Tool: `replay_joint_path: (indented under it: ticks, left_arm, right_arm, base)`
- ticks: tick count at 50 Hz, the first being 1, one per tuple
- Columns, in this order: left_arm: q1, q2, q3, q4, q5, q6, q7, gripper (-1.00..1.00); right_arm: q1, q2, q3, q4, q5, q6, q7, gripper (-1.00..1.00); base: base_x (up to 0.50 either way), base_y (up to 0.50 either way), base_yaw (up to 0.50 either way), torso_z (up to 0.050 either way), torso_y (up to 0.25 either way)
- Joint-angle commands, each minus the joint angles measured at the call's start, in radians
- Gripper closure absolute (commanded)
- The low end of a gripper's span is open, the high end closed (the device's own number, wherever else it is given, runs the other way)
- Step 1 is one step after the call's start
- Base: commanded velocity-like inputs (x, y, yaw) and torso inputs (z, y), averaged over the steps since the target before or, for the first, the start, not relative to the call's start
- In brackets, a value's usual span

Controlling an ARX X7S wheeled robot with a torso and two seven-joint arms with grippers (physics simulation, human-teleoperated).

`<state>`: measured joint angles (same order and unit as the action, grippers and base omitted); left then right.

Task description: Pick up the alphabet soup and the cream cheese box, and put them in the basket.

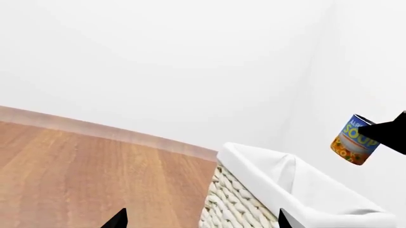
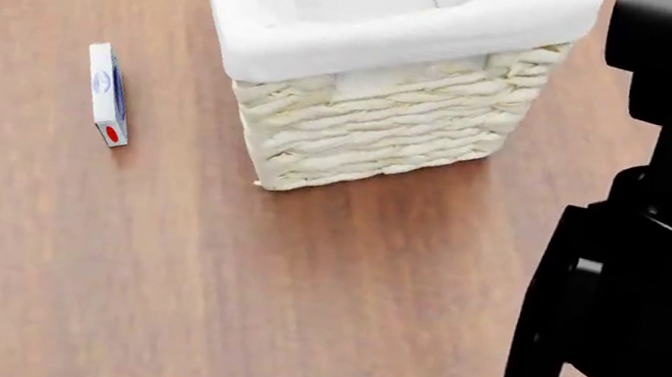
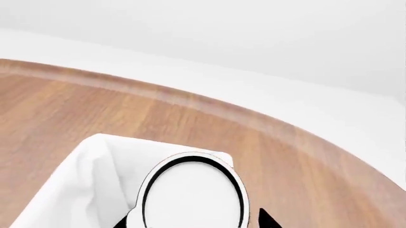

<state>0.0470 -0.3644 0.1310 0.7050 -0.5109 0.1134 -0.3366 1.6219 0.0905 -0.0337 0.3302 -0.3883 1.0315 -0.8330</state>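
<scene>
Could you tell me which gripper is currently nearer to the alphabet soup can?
Right. The right gripper holds the alphabet soup above the basket; the left gripper hangs apart, beside the basket.

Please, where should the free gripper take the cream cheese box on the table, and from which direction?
The cream cheese box appears to stand on a narrow edge on the table, apart from the basket. Probably best to come from above and close on its two broad flat faces near mid-length. It is thin there, so the gripper spans it easily.
</scene>
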Motion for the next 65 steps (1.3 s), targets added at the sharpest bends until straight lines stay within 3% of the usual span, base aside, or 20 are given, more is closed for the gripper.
replay_joint_path:
  ticks: [1, 21, 24, 29, 35, 39, 40, 42, 43, 45, 49, 56, 65]
  left_arm:
    - [0.003, -0.004, 0.003, 0.005, 0.000, 0.002, -0.004, -1.00]
    - [0.025, -0.020, -0.008, 0.031, -0.007, 0.014, -0.012, -1.00]
    - [0.026, -0.021, -0.009, 0.030, -0.007, 0.016, -0.013, -1.00]
    - [0.021, -0.019, -0.002, 0.028, -0.005, 0.013, -0.014, -1.00]
    - [0.012, -0.015, 0.013, 0.026, 0.001, 0.008, -0.014, -1.00]
    - [0.009, -0.013, 0.022, 0.027, 0.002, 0.006, -0.013, -1.00]
    - [0.007, -0.014, 0.022, 0.026, 0.002, 0.005, -0.013, -1.00]
    - [0.006, -0.011, 0.027, 0.025, 0.007, 0.006, -0.013, -1.00]
    - [0.009, -0.009, 0.032, 0.028, 0.009, 0.007, -0.013, -1.00]
    - [0.012, -0.011, 0.030, 0.031, 0.000, 0.006, -0.016, -1.00]
    - [0.004, -0.012, 0.033, 0.026, 0.003, 0.002, -0.017, -1.00]
    - [0.005, -0.009, 0.048, 0.036, 0.012, 0.000, -0.017, -1.00]
    - [0.003, -0.004, 0.057, 0.017, 0.033, 0.009, -0.014, -1.00]
  right_arm:
    - [0.009, 0.007, -0.019, -0.004, 0.011, -0.005, -0.013, -1.00]
    - [-0.013, 0.020, -0.060, -0.141, 0.002, 0.071, -0.038, -1.00]
    - [-0.075, 0.052, -0.120, -0.279, -0.053, 0.045, -0.019, -1.00]
    - [-0.182, 0.061, -0.131, -0.695, -0.124, 0.222, -0.083, -1.00]
    - [-0.380, 0.105, -0.271, -1.135, -0.285, 0.377, -0.091, -1.00]
    - [-0.534, 0.126, -0.375, -1.322, -0.377, 0.380, -0.045, -1.00]
    - [-0.568, 0.129, -0.392, -1.347, -0.394, 0.362, -0.027, -1.00]
    - [-0.737, 0.120, -0.395, -1.376, -0.440, 0.161, 0.045, -1.00]
    - [-0.828, 0.010, -0.307, -1.377, -0.466, 0.042, 0.016, -1.00]
    - [-0.950, -0.050, -0.247, -1.376, -0.473, -0.141, -0.008, -1.00]
    - [-1.236, -0.090, -0.120, -1.377, -0.246, -0.475, 0.226, -1.00]
    - [-1.498, -0.075, -0.100, -1.371, -0.141, -0.651, 0.397, -1.00]
    - [-1.689, -0.029, -0.098, -1.278, -0.089, -0.856, 0.612, -1.00]
  base:
    - [0.00, 0.00, 0.00, 0.000, 0.000]
    - [0.00, 0.00, 0.00, 0.000, 0.000]
    - [0.00, 0.00, 0.00, 0.000, 0.000]
    - [0.00, 0.00, 0.00, 0.000, 0.000]
    - [0.00, 0.00, 0.00, 0.000, 0.000]
    - [0.00, 0.00, 0.00, 0.000, 0.000]
    - [0.00, 0.00, 0.00, 0.000, 0.000]
    - [0.00, 0.00, 0.00, 0.000, 0.000]
    - [0.00, 0.00, 0.00, 0.000, 0.000]
    - [0.00, 0.00, 0.00, 0.000, 0.000]
    - [0.00, 0.00, 0.00, 0.000, 0.000]
    - [0.00, 0.00, 0.00, 0.000, 0.000]
    - [0.00, 0.00, 0.00, 0.000, 0.000]
